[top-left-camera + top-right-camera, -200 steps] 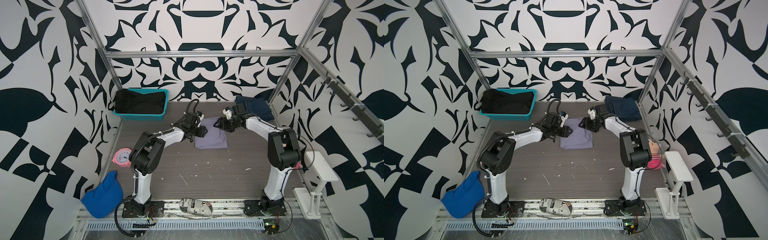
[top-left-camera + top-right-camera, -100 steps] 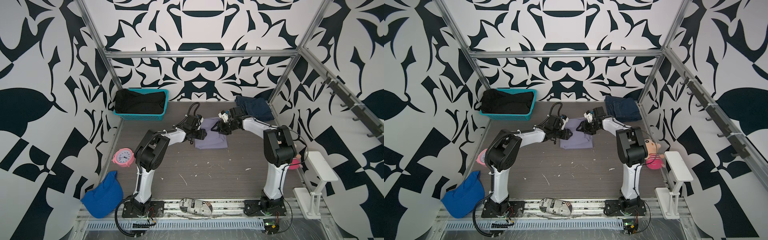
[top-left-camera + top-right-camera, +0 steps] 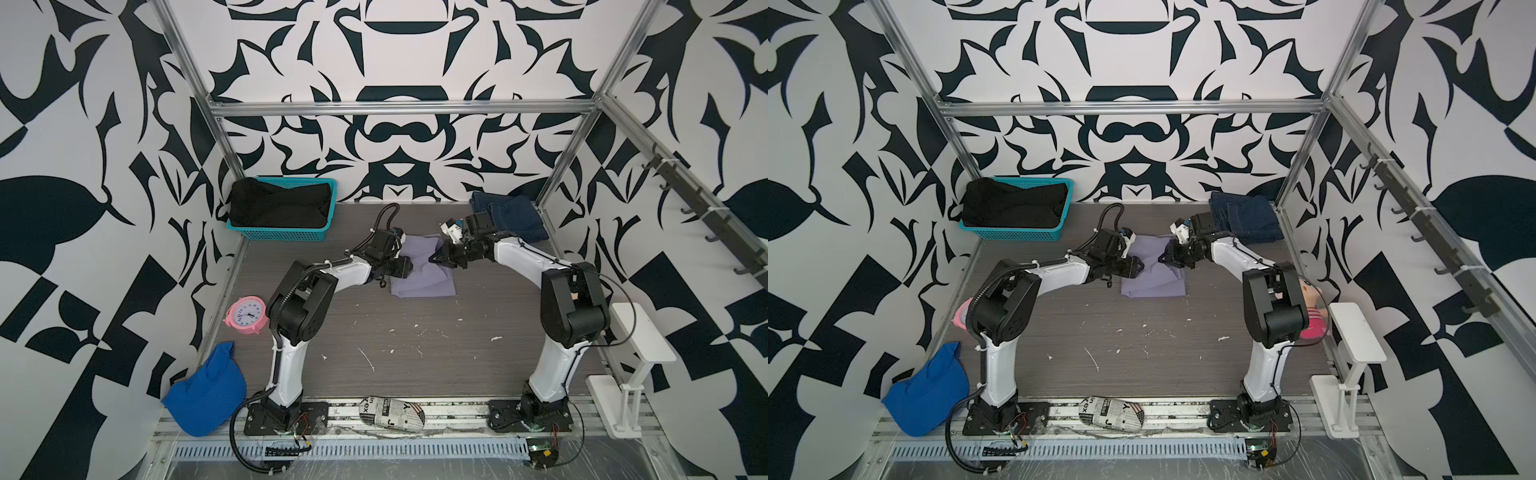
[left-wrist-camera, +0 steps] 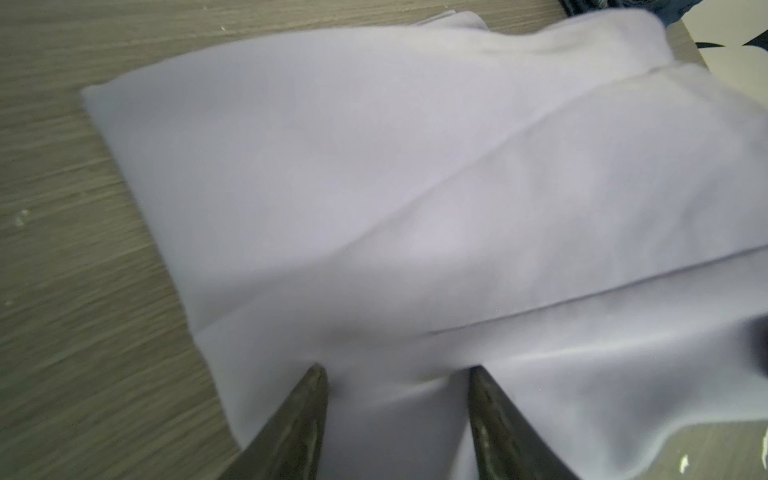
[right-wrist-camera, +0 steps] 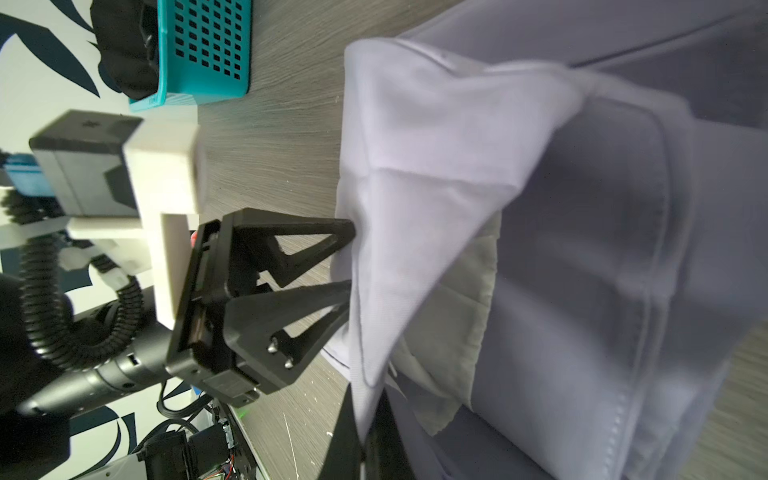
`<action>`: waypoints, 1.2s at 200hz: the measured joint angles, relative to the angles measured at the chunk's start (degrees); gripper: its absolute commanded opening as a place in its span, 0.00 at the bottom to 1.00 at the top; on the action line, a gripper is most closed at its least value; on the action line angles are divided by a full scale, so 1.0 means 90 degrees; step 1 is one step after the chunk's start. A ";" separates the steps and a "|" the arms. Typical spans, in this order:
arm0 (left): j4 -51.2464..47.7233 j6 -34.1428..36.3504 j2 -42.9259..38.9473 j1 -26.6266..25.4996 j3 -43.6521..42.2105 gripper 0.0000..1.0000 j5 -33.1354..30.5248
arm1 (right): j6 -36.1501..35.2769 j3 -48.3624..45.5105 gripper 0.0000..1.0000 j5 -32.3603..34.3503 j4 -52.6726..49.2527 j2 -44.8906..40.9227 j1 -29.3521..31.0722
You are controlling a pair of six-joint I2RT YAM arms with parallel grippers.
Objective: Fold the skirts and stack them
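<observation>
Right gripper (image 5: 365,419) clamped together on a raised flap of the plain pale lavender cloth skirt (image 3: 424,282), holding it up as a tent above the rest; left gripper (image 4: 399,374) opposite, jaws apart, tips pressed against the same skirt's edge with cloth bunched between them, not closed on it. Lavender piece at the back middle of the grey wood-grain tabletop (image 3: 415,353), doubled into a rough rectangle, layered hems showing in the right wrist view; judged mid-fold, one more turn in hand. Further out, toward the back right corner, the dark blue denim skirt (image 3: 513,216) lying folded in a compact pile, seemingly done and a likely base for the stack. Back left, the black textured skirt (image 3: 280,205) heaped in the teal perforated plastic basket (image 3: 286,237), not laid out, not folded. Roughly one garment finished, one partway, one untouched; nothing stacked yet; left to do: finish and flatten the lavender, fetch and fold the black, pile all three.
</observation>
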 measured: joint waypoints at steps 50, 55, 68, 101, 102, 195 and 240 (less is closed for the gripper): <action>-0.0146 0.0107 -0.0095 0.0000 -0.0005 0.59 -0.0097 | -0.0019 -0.0114 0.00 0.0648 -0.0063 0.0668 -0.0109; -0.0170 0.0112 -0.0119 0.0000 -0.0007 0.60 -0.0107 | -0.0024 -0.0073 0.00 0.0726 -0.0100 0.0780 -0.0114; -0.0243 0.0124 -0.0270 0.0000 -0.0053 0.60 -0.0143 | -0.0032 -0.0012 0.06 0.0913 -0.0170 0.0979 -0.0117; -0.0393 0.0119 -0.1001 0.0000 -0.0219 0.60 -0.0189 | -0.0102 0.0151 0.18 0.1345 -0.0471 0.0874 -0.0117; -0.0396 0.0119 -0.1020 -0.0002 -0.0219 0.60 -0.0189 | -0.0097 0.0160 0.18 0.1355 -0.0488 0.0862 -0.0117; 0.0197 -0.0219 -0.1625 -0.0090 -0.0629 0.22 -0.0024 | -0.0117 0.0308 0.00 0.1343 -0.0746 -0.0763 0.0032; 0.0891 -0.0736 -0.1270 -0.0175 -0.1537 0.05 0.0333 | 0.0223 -0.0886 0.00 0.0282 0.0486 -0.0342 0.0216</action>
